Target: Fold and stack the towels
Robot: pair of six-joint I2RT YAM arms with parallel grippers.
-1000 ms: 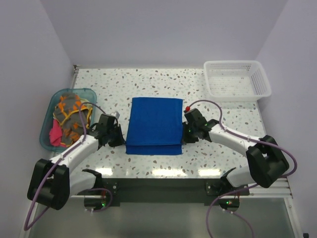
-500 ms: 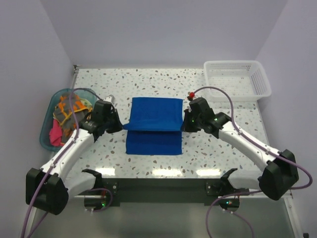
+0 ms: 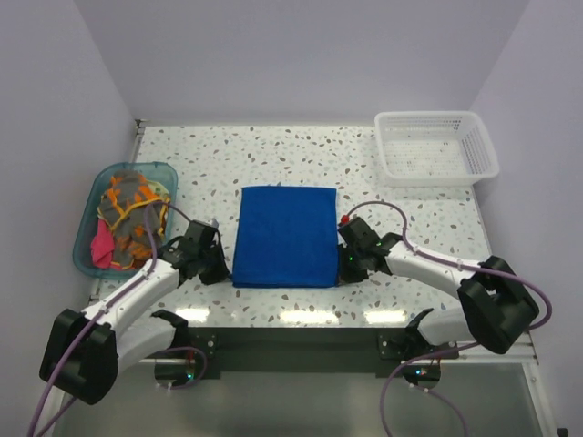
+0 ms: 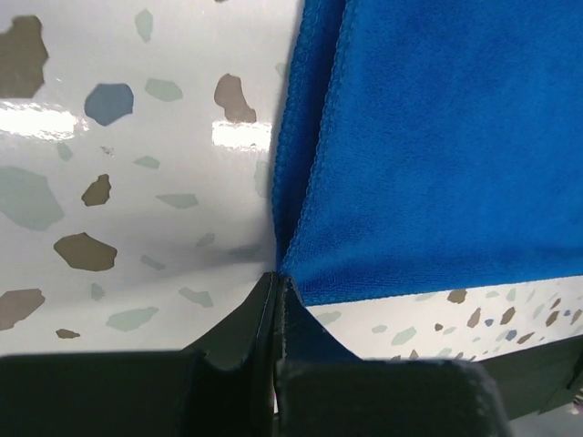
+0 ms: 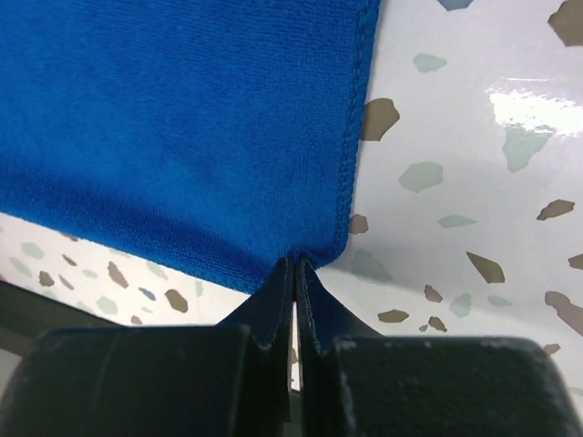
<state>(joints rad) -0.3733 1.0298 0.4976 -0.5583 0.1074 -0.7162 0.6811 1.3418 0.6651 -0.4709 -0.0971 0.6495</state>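
Note:
The royal blue towel (image 3: 284, 235) lies as a flat rectangle in the middle of the table. My left gripper (image 3: 221, 269) is at its near left corner and is shut on that corner; in the left wrist view the jaws (image 4: 276, 279) pinch the blue cloth (image 4: 437, 137). My right gripper (image 3: 344, 265) is shut on the near right corner; in the right wrist view the jaws (image 5: 296, 262) pinch the cloth (image 5: 182, 118). An orange-and-grey towel (image 3: 127, 196) and a pink towel (image 3: 102, 248) lie bunched in the teal tub (image 3: 137, 165) at the left.
A white mesh basket (image 3: 442, 171) stands at the back right corner. The table's near edge runs just below both grippers. The walls close in on the left, the back and the right.
Half a second ago both grippers held the towel's edge halfway up its sides. They have moved back toward the near edge with the corners, and the towel now lies flat.

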